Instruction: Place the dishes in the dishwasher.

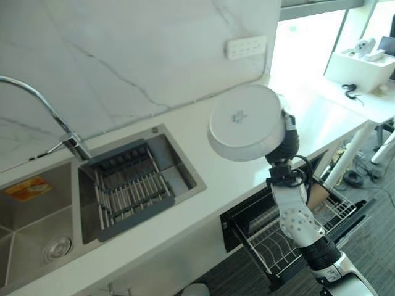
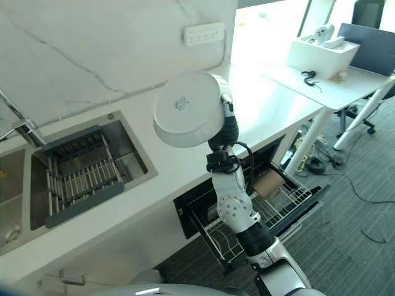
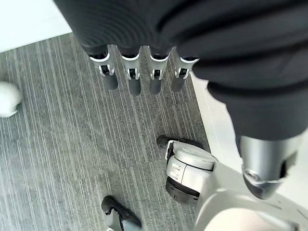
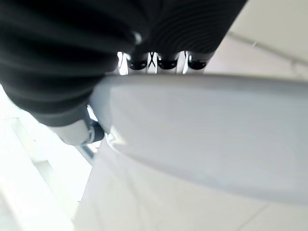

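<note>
A white round dish (image 1: 245, 122) is held up in the air above the white counter (image 1: 203, 154), its underside turned toward my head. My right hand (image 1: 287, 140) is shut on its rim from the right; in the right wrist view my fingers (image 4: 159, 61) curl over the dish's edge (image 4: 207, 130). Below the counter the dishwasher drawer (image 1: 279, 242) stands pulled out, with its wire rack showing. My left hand (image 3: 139, 77) hangs over the grey floor with straight fingers, holding nothing.
A steel sink (image 1: 37, 216) with a dark drainer rack (image 1: 126, 185) and a curved tap (image 1: 43, 102) lies to the left. A wall socket (image 1: 245, 46) sits above the counter. A white desk with a white box (image 1: 364, 61) stands at the far right.
</note>
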### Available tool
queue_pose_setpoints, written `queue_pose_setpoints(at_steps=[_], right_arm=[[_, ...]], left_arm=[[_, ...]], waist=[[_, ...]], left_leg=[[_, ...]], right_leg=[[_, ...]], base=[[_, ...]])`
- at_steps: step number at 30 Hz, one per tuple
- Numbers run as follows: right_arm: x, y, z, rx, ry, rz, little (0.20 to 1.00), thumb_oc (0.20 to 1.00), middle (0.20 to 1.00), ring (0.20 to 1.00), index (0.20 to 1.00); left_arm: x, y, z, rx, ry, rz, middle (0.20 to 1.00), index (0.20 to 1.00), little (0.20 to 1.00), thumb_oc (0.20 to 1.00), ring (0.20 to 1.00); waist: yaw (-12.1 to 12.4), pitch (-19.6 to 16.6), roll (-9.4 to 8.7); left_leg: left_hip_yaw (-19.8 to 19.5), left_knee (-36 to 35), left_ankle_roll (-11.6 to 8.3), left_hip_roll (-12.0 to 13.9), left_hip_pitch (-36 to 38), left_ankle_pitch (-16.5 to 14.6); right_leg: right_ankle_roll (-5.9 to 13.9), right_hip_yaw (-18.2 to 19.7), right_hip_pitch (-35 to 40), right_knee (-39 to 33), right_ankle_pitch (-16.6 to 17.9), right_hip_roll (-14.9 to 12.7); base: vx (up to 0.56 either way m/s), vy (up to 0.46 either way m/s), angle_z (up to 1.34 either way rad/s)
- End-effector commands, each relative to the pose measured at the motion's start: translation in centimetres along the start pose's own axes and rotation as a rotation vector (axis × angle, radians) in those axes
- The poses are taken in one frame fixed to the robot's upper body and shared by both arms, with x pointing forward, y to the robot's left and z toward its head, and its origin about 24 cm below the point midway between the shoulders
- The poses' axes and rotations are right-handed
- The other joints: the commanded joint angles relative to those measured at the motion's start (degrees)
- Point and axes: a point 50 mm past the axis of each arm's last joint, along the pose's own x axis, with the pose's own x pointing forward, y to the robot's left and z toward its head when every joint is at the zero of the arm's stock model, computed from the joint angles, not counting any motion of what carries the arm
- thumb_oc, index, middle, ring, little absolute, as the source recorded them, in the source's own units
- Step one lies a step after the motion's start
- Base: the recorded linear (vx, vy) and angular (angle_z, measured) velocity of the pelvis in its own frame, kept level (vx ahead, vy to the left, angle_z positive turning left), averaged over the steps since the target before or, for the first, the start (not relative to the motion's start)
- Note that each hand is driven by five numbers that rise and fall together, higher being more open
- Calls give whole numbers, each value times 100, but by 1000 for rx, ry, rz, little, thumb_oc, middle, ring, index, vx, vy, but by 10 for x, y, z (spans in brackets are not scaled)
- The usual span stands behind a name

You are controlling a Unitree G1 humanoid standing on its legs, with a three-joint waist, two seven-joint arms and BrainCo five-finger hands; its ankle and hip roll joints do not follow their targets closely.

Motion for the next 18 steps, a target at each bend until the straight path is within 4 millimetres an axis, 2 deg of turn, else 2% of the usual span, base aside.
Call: queue_pose_setpoints(at_steps=[1, 6, 11, 18], right_arm=[[14, 35, 35, 112, -182, 186, 200, 200, 200, 200, 200], [1, 31, 58, 97, -220, 180, 200, 200, 200, 200, 200], [-8, 20, 66, 60, -221, 132, 200, 200, 200, 200, 200], [-18, -8, 63, 20, -178, 3, 200, 200, 200, 200, 200]], left_arm=[[-2, 13, 11, 65, 6, 65, 1000, 1000, 1000, 1000, 1000], [-2, 10, 15, 62, 11, 69, 1000, 1000, 1000, 1000, 1000], [-2, 6, 17, 58, 7, 60, 1000, 1000, 1000, 1000, 1000], [-1, 1, 17, 44, -1, 44, 1000, 1000, 1000, 1000, 1000]], waist=[[58, 368, -154], [-292, 336, -227], [-493, 394, -230], [-643, 498, -201]], left_leg=[[-25, 496, 231, -171, 206, -742], [212, 496, 233, -53, 240, -749], [319, 496, 231, 10, 238, -742], [381, 496, 233, 42, 223, -729]], right_leg=[[99, -331, -55, -276, 712, -311], [73, -97, -205, -276, 756, -214], [57, 75, -325, -276, 791, -154], [48, 199, -414, -276, 811, -110]], base=[[-20, -83, -32], [-23, -69, -29], [-39, -28, -28], [-29, -12, -11]])
